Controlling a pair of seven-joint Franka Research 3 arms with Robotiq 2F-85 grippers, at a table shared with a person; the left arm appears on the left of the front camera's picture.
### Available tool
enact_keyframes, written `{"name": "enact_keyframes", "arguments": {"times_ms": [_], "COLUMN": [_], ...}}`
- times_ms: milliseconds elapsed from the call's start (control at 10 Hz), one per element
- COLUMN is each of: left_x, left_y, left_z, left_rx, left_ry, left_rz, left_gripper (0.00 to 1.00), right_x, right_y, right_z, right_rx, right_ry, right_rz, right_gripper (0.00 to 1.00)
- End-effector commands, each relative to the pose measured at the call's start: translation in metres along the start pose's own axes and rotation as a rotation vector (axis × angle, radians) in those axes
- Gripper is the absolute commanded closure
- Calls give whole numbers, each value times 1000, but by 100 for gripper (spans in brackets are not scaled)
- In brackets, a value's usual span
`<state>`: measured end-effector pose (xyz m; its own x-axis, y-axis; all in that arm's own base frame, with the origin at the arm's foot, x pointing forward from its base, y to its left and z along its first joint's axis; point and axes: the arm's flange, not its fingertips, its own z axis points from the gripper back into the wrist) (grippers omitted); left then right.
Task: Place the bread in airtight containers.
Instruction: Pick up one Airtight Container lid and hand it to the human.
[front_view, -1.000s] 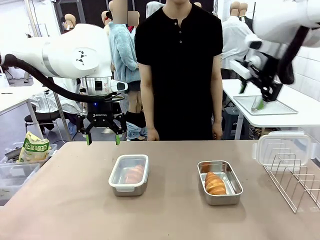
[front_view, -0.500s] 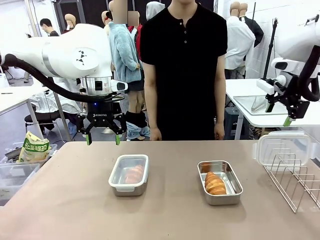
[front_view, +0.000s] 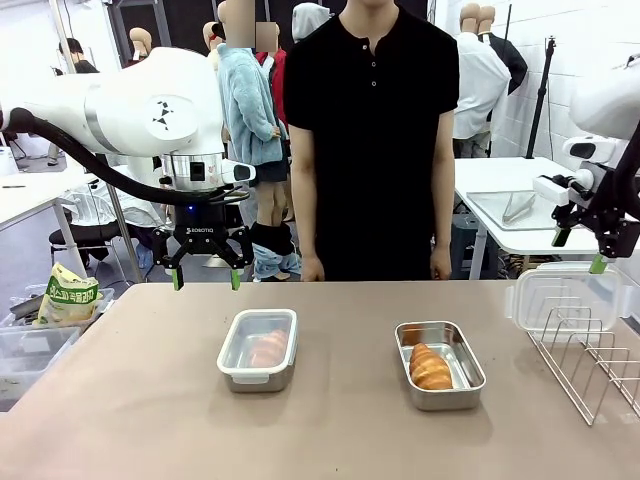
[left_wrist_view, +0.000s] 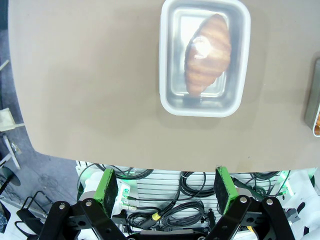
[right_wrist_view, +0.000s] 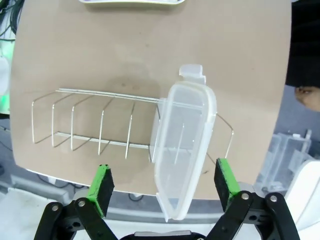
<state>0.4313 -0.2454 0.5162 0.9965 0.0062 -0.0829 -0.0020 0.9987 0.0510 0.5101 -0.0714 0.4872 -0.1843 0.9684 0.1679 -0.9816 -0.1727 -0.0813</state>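
The brown table (front_view: 150, 420) is serving as the landmark here. A person (front_view: 370, 140) in a black shirt is standing at its far edge, arms hanging down, hands just at the table's rim.

The left arm is reaching in above the table's far left part, and the left gripper (front_view: 204, 276) is hanging there with its jaws spread wide and nothing between them; in the left wrist view the same gripper (left_wrist_view: 166, 185) is looking down past the table's edge, green pads well apart. The right gripper (front_view: 577, 251) is hovering above the table's right end, also gaping wide and holding nothing; in its own wrist view the gripper (right_wrist_view: 161, 187) is looking straight down at a clear lid.

A wire rack (front_view: 590, 360) is sitting at the table's right end, and the clear lid (front_view: 563, 293) is leaning against the rack's far end, touching it.

Near the table's middle, two steel containers are resting well apart. The lidded container (front_view: 258, 349) on the left is enclosing one bread roll (left_wrist_view: 207, 52), showing through its translucent cover. The open container (front_view: 439, 364) on the right is holding the other bread roll (front_view: 429, 367), lying along its left side.
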Motion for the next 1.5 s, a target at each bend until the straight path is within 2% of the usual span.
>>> {"name": "enact_keyframes", "arguments": {"times_ms": [0,200,300,600,700,1200,1400], "left_x": [-1,-1,-1,-1,-1,-1,-1], "left_y": [2,2,2,2,2,2,2], "left_z": [2,2,2,2,2,2,2], "left_rx": [1,1,1,1,1,1,1], "left_ry": [4,4,4,4,4,4,4], "left_rz": [2,2,2,2,2,2,2], "left_gripper": [0,0,0,0,0,0,0], "right_x": [0,1,-2,-1,0,-8,-7], "right_y": [-3,-5,-2,-4,-16,-51,-57], "right_z": [-3,0,0,2,1,-18,-22], "right_rx": [-10,-42,-12,-25,-4,65,109], "right_ry": [37,63,12,19,63,123,114], "right_rz": [-29,-73,-12,-29,-24,-26,-31], "right_gripper": [0,0,0,0,0,0,0]}}
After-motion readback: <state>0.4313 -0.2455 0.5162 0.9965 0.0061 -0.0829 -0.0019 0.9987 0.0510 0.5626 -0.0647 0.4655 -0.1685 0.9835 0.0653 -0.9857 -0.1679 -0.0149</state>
